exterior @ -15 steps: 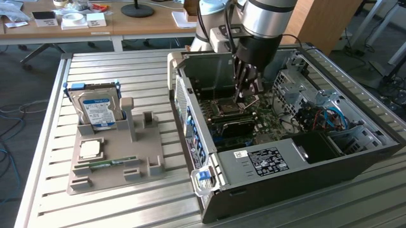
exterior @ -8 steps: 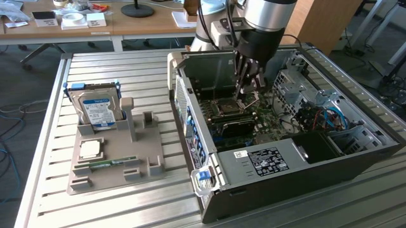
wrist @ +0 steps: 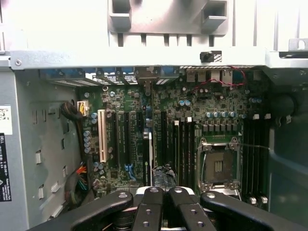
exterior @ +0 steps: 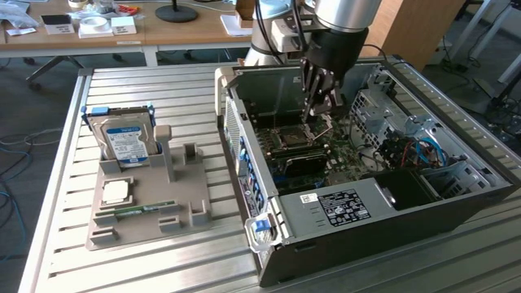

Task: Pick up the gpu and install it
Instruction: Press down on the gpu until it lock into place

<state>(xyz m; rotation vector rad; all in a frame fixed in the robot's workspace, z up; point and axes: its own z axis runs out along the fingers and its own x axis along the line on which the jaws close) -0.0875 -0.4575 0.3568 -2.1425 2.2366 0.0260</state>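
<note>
Gpu (exterior: pixel 305 162) inside case (exterior: pixel 391 213), outline unclear; tool (exterior: pixel 319 112) closed.

The case (exterior: pixel 358 207) lies open on the table (exterior: pixel 171 262), at the exterior view's right. Left of it sits a tray (exterior: pixel 146 213) holding an upright hard drive (exterior: pixel 126 143). The gpu (exterior: pixel 305 163) sits in the case.
</note>
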